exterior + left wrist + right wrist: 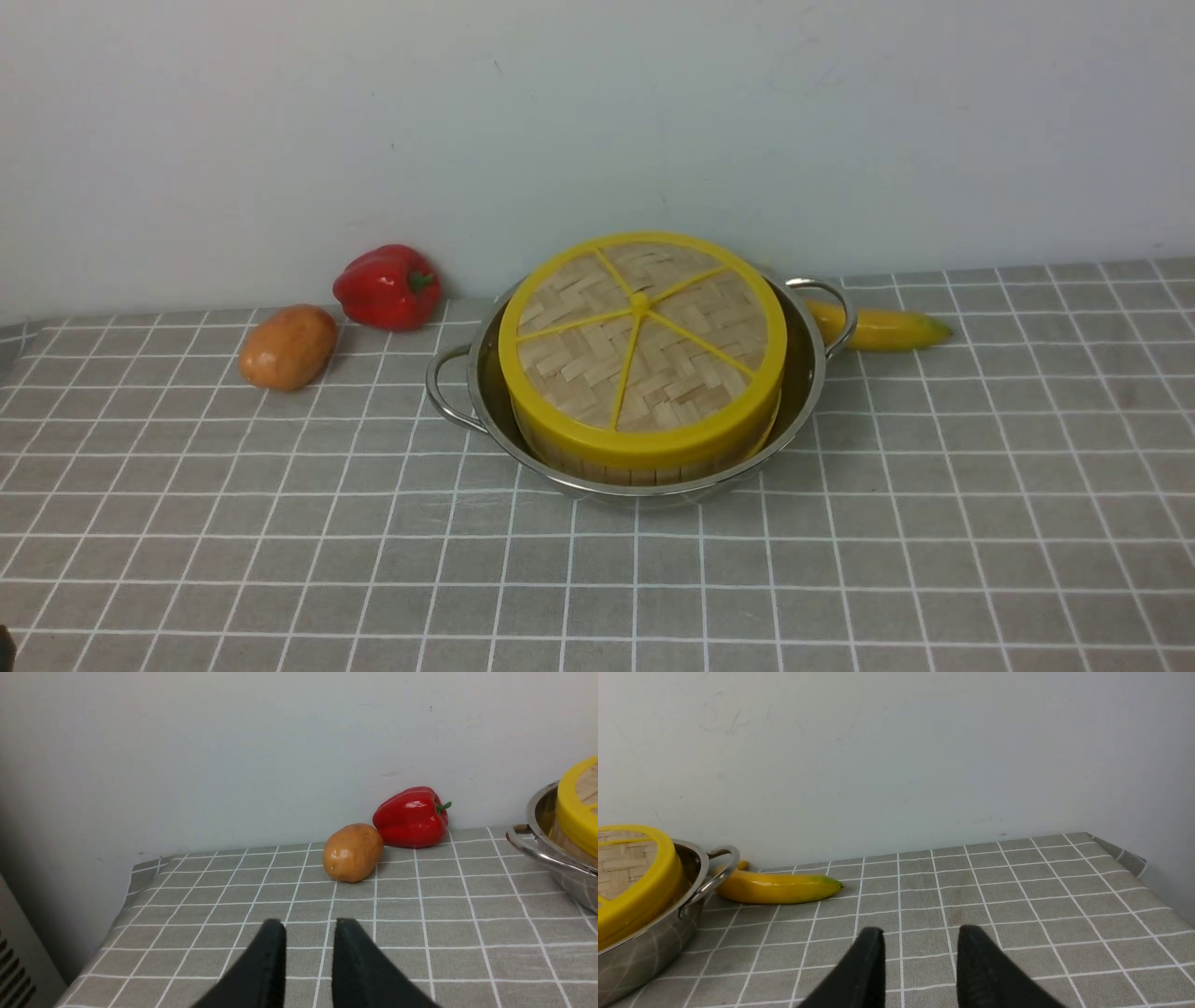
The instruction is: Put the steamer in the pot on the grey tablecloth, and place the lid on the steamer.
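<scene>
Lid [642, 343] sits level on steamer [644, 464] in pot [485, 392]; left gripper [308, 933] and right gripper [920, 940] both narrowly parted, empty

You saw two matte black fingers [266, 970] on the left gripper [308, 956], tapering to blunt, rounded tips. The right gripper [920, 961] looked alike: black, wedge-shaped, faintly textured pads [980, 975].

The flat woven bamboo lid with yellow rim [642, 343] hides the slatted bamboo steamer's [597, 463] inside; the shiny steel pot [485, 378] covers the yellow banana's [882, 328] stem end.
</scene>
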`<action>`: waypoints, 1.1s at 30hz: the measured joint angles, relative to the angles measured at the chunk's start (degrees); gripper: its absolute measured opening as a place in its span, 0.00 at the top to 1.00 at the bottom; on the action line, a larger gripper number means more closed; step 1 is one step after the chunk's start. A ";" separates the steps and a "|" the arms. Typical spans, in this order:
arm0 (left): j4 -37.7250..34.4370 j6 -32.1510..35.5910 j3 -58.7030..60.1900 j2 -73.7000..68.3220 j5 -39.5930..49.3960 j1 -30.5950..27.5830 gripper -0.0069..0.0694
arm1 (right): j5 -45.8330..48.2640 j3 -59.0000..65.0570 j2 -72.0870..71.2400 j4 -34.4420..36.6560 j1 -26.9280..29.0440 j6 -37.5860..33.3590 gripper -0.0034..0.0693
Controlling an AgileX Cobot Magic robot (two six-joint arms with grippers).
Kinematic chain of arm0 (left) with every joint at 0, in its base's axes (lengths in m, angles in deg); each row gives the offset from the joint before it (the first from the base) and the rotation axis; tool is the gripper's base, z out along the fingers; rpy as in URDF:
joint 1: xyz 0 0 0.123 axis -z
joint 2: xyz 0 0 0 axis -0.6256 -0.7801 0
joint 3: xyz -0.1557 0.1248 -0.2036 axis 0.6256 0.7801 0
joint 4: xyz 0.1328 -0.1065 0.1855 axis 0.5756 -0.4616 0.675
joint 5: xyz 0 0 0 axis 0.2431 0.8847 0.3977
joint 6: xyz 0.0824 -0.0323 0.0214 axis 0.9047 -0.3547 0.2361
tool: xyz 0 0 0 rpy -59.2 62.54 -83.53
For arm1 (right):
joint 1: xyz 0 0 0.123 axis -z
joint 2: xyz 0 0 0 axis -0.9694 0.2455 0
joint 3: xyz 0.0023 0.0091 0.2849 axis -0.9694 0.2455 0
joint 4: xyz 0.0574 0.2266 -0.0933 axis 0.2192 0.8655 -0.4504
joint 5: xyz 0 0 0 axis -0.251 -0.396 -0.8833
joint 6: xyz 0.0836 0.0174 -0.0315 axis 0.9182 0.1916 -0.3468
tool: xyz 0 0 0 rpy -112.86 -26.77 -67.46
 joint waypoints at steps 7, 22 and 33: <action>0.00 0.00 0.00 0.00 0.00 0.00 0.71 | 0.00 0.00 0.00 0.00 0.00 0.00 0.62; 0.00 0.00 0.00 0.00 0.00 0.00 0.69 | 0.00 0.00 0.00 0.00 0.00 0.00 0.62; 0.00 0.00 0.00 0.00 0.00 0.00 0.66 | 0.00 0.00 0.00 0.00 0.00 0.00 0.62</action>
